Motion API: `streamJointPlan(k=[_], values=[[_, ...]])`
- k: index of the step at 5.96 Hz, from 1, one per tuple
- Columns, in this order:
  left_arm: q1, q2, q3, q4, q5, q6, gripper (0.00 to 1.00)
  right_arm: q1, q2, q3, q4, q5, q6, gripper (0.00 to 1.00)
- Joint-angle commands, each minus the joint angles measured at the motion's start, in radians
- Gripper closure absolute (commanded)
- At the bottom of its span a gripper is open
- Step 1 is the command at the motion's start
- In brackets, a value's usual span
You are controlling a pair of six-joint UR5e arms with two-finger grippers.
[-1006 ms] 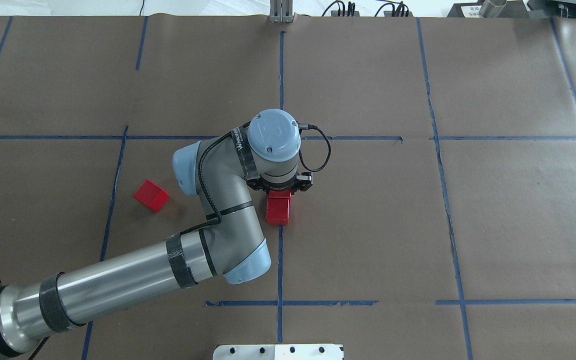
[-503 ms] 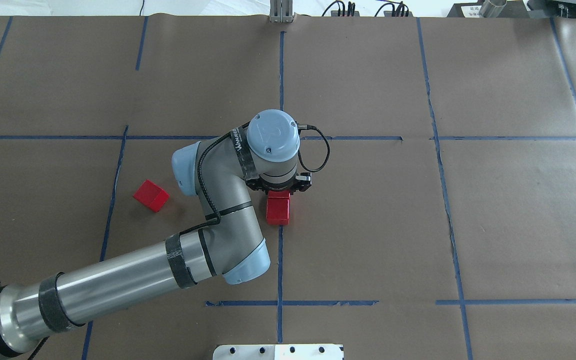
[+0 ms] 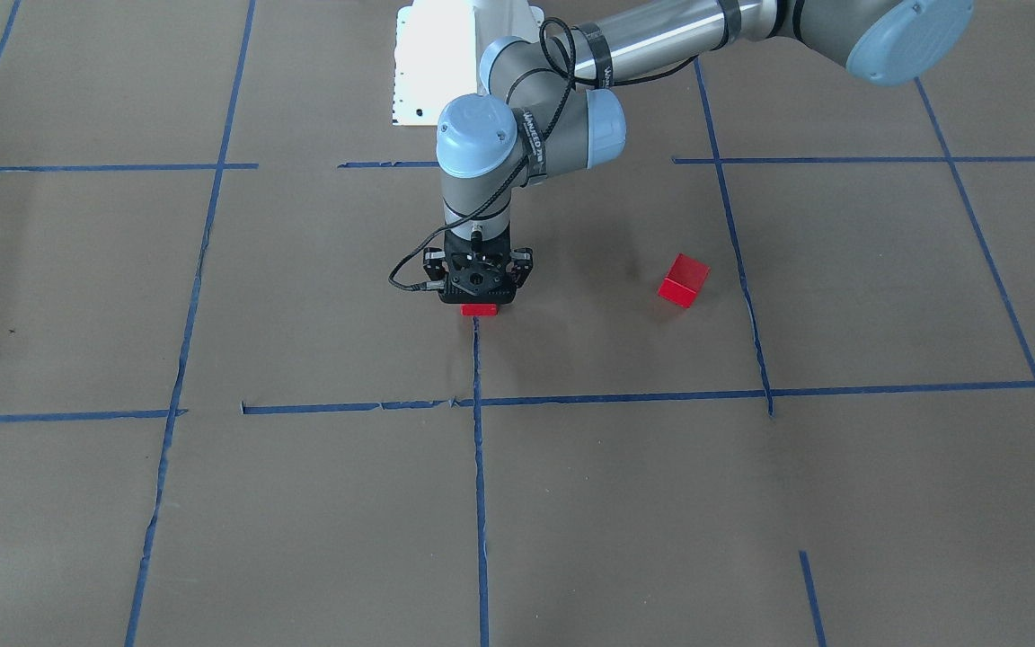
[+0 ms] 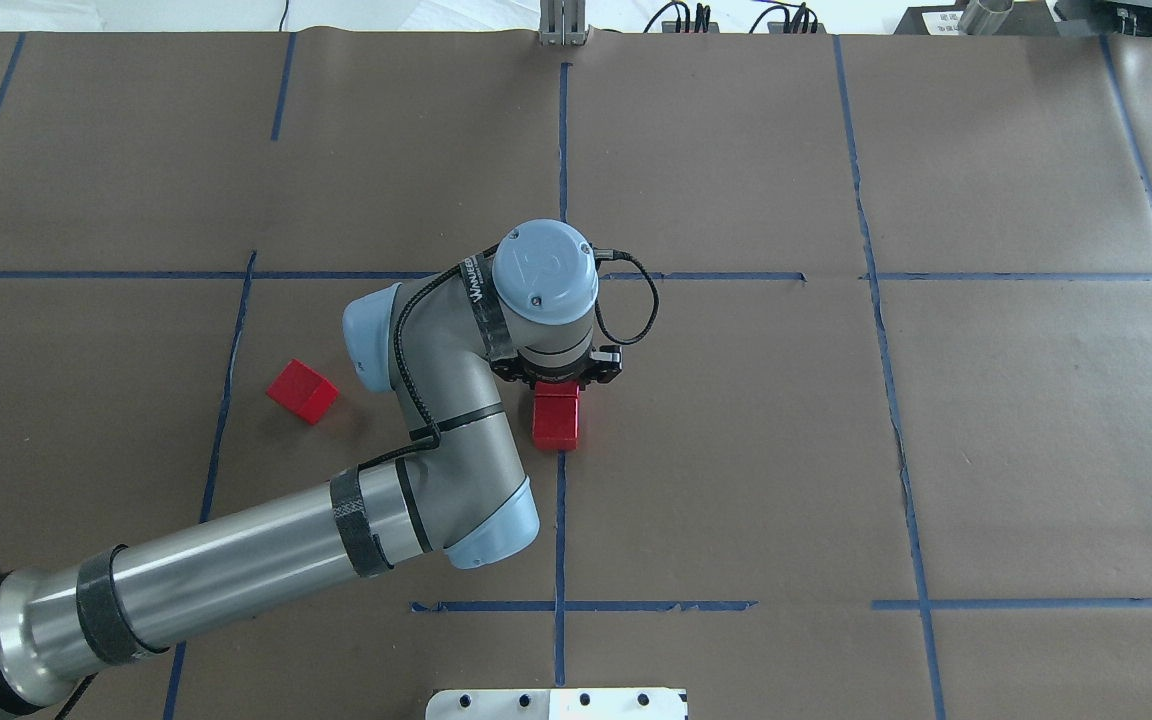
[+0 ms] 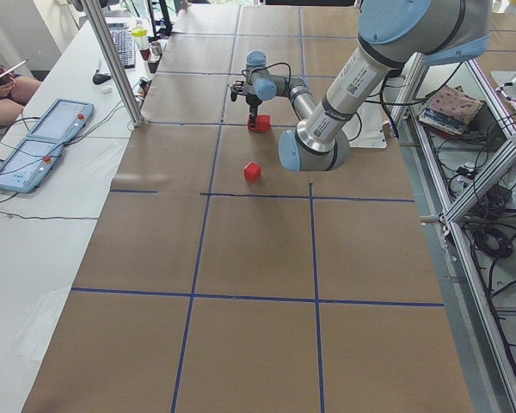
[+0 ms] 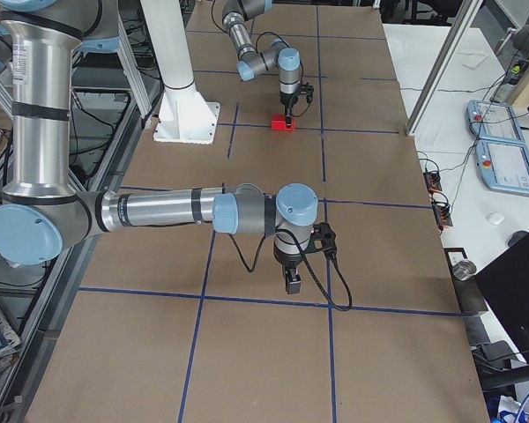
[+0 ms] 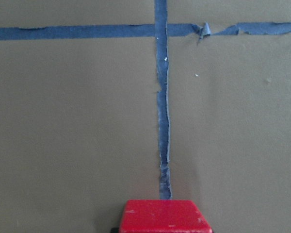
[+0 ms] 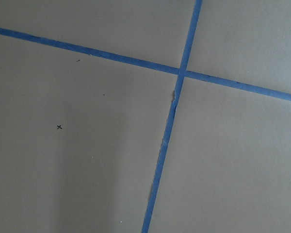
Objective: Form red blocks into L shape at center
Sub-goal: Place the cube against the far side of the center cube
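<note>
Changing over the last second: almost nothing. The left arm's wrist has crept a shade to the left in the overhead view, and no block has moved.
Left tool [image 3: 479, 295]: low over the bench [image 4: 736, 450], right above the far block of the centre pair. Its tips are clamped on that block.
Centre pair [image 4: 556, 420]: two red blocks touching, in a near-far row on the long tape line [image 4: 560, 530] that splits the middle cell. The left wrist view shows one red top at its bottom edge, sitting on that line.
Loose block [image 4: 302, 391]: alone, well to the left of the pair, just inside the cell's left edge and turned askew to the grid.
Right tool [image 6: 293, 282]: far off to the right over bare paper by a tape crossing. It is seen only from the side, so whether it is apart or together cannot be told.
Meaning for the task: the stillness reads as a pause while setting or letting go of the second block. The straight leg of the L looks laid. The third block is yet to be fetched, squared up and set beside one end.
</note>
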Motion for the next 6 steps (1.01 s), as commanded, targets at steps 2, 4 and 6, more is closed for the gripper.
streamJointPlan(k=[2, 4, 6], values=[[0.000, -0.001, 0.000, -0.002, -0.001, 0.002, 0.41, 0.000, 0.001, 0.000, 0.000, 0.000, 0.000, 0.00], [0.000, 0.000, 0.000, 0.000, -0.001, 0.005, 0.20, 0.000, 0.001, 0.000, 0.000, 0.000, 0.000, 0.00], [-0.012, -0.001, -0.011, 0.003, -0.004, 0.015, 0.00, 0.000, 0.002, 0.000, -0.002, 0.000, 0.000, 0.00]])
